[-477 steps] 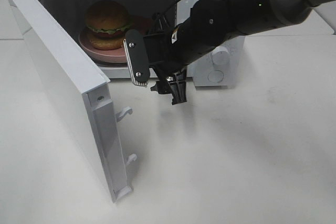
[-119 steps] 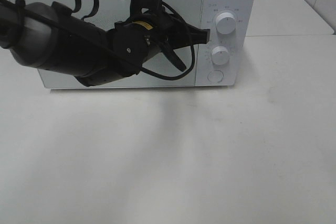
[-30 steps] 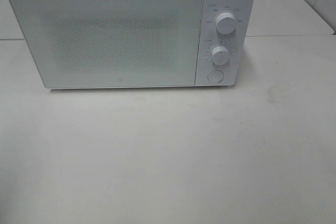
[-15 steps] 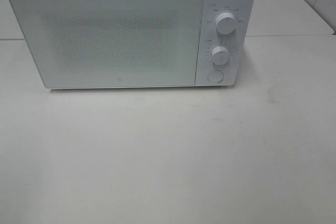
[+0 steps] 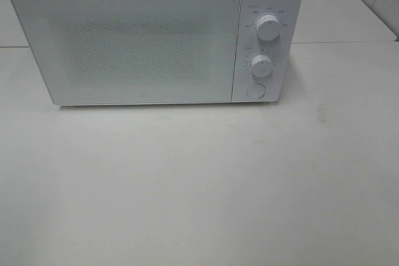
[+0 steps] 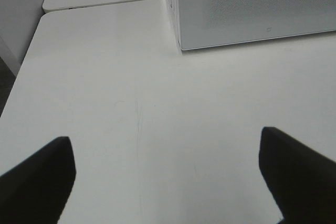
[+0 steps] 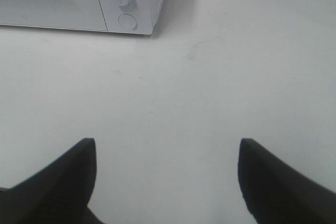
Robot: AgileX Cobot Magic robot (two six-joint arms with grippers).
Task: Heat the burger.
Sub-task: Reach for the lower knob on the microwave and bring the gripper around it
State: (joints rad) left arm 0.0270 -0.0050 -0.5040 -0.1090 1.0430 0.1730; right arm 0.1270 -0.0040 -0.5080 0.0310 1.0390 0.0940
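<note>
Burger hidden; left tool (image 6: 164, 135), right tool (image 7: 166, 141) agape near closed microwave (image 5: 124, 42)

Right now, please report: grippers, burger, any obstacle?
Both open, empty: left gripper, right gripper. Microwave door shut, burger not visible. No obstacle seen on table.

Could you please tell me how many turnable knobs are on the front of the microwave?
2. Both are on the right-hand control panel of the microwave: the upper knob and the lower knob directly beneath it. The flat round button below is not counted.
</note>
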